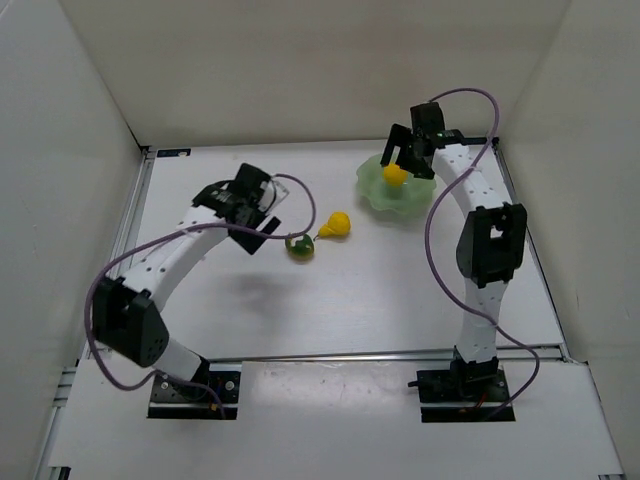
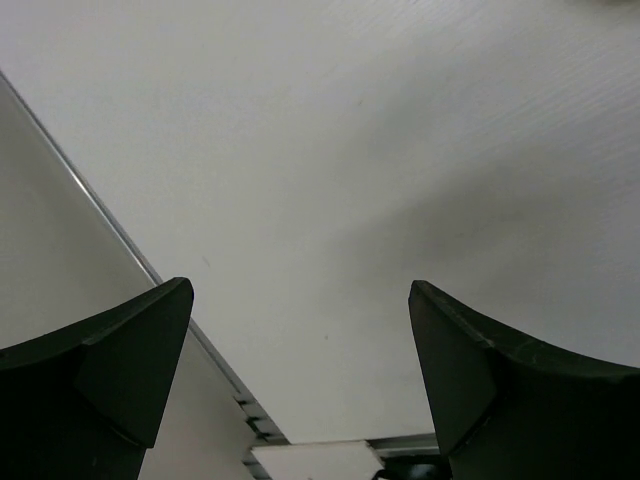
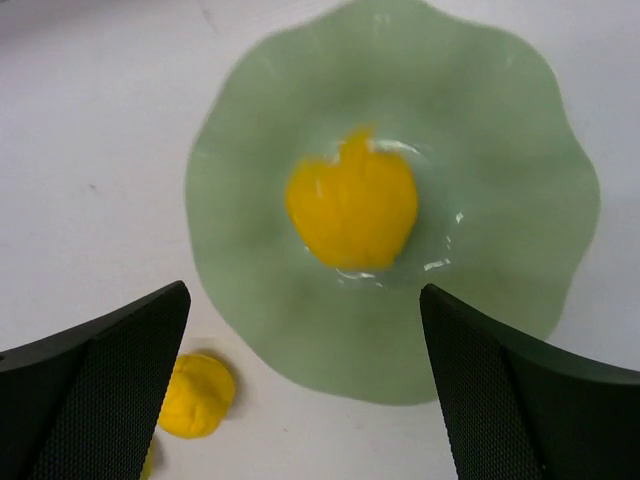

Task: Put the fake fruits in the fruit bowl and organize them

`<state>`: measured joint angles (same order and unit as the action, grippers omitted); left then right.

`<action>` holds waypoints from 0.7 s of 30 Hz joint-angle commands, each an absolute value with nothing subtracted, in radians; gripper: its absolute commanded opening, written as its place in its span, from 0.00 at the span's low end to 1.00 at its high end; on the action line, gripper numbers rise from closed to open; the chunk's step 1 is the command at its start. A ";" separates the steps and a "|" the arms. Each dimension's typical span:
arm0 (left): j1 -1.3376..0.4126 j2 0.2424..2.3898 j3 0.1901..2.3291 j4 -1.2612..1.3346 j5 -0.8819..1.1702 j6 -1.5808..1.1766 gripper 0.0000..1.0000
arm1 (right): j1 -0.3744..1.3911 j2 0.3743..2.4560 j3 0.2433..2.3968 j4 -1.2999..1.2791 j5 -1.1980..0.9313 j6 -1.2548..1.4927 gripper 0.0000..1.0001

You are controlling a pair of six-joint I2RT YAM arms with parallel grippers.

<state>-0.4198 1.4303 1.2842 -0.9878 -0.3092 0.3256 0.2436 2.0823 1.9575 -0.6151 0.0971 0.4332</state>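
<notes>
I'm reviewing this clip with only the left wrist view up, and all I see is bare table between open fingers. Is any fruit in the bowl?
Observer: Yes, one yellow fruit lies in the middle of the fruit bowl.
Operator: Held or let go?
Observer: Let go. The right gripper hovers over the bowl with its jaws wide open, not gripping the fruit.
Operator: What is outside the bowl?
Observer: A second yellow fruit and a green fruit lie close together on the table, between the bowl and the left gripper.
</notes>
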 commanded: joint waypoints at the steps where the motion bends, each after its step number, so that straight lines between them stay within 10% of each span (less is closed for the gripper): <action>1: -0.552 1.524 1.418 -0.962 -0.388 0.385 1.00 | 0.235 2.001 1.972 -0.727 0.080 0.439 1.00; 21: -0.746 2.230 1.845 -0.929 -0.349 0.512 0.97 | 0.235 1.405 1.278 -0.545 0.054 0.468 1.00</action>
<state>-0.7540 2.2459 1.8008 -0.9386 -0.3618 0.4965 0.2340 1.4338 1.3003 -0.5861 0.0814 0.4519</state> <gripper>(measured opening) 0.984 0.996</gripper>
